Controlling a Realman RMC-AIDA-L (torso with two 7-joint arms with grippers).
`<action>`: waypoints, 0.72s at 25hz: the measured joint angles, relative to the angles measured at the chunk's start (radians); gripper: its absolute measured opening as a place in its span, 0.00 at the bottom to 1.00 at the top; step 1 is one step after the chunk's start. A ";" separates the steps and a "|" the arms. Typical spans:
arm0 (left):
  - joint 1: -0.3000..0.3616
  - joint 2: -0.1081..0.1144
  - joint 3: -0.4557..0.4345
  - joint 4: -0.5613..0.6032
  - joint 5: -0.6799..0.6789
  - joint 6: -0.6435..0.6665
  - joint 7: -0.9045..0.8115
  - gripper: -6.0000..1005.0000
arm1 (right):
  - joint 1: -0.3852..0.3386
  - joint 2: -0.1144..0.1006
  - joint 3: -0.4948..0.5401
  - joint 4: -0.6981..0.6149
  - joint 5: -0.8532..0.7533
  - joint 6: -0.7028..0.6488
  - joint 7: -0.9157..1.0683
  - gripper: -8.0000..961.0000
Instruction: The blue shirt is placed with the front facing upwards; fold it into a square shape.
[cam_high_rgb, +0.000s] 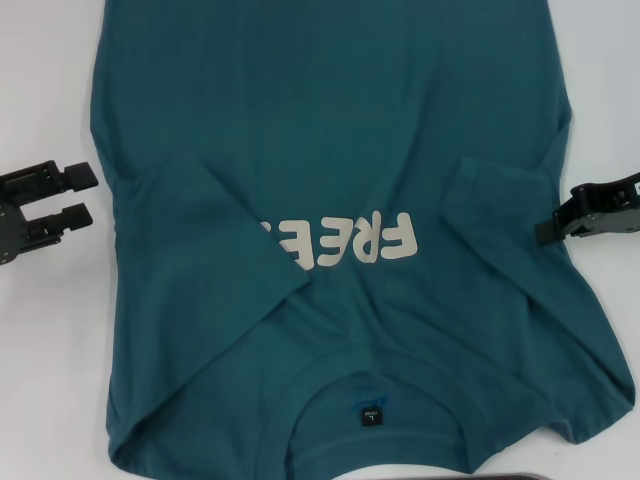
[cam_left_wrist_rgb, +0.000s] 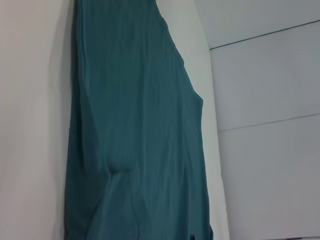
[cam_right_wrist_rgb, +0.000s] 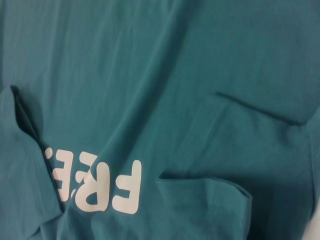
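The blue shirt (cam_high_rgb: 330, 150) lies flat on the white table (cam_high_rgb: 50, 380), front side up. Its long axis runs toward and away from the robot: the collar (cam_high_rgb: 375, 385) with the small black neck label (cam_high_rgb: 371, 414) is at the near edge, and the hem end extends out of the head view at the far side. The off-white "FREE" print (cam_high_rgb: 345, 243) reads upside down from the robot's position.

Both sleeves are folded inward over the chest. The sleeve on the robot's left (cam_high_rgb: 210, 220) lies diagonally across the front and covers the end of the print. The sleeve on the robot's right (cam_high_rgb: 500, 195) forms a smaller flap beside the print. The right wrist view shows the print (cam_right_wrist_rgb: 95, 185) and both folded sleeve edges at close range.

The left gripper (cam_high_rgb: 78, 195) sits over bare table just beside the shirt's left edge. Its two fingers (cam_high_rgb: 65, 178) are spread with a clear gap and hold nothing.

The right gripper (cam_high_rgb: 558, 222) sits at the shirt's right edge, near the folded right sleeve. Its fingertips appear close together at the cloth edge, but the view does not show whether they pinch fabric; its state cannot be determined.

The left wrist view shows the shirt's side edge (cam_left_wrist_rgb: 135, 140) on the table.
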 joint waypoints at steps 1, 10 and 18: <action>0.000 0.000 0.000 0.000 0.000 0.000 0.000 0.72 | 0.000 0.000 0.000 -0.002 0.000 -0.002 0.000 0.11; 0.002 0.001 -0.002 0.000 0.000 0.000 0.001 0.72 | -0.003 -0.008 0.009 -0.009 0.045 -0.073 -0.017 0.02; 0.002 0.006 -0.015 0.000 0.000 0.000 0.000 0.72 | 0.021 0.013 -0.002 -0.003 0.117 -0.173 -0.054 0.02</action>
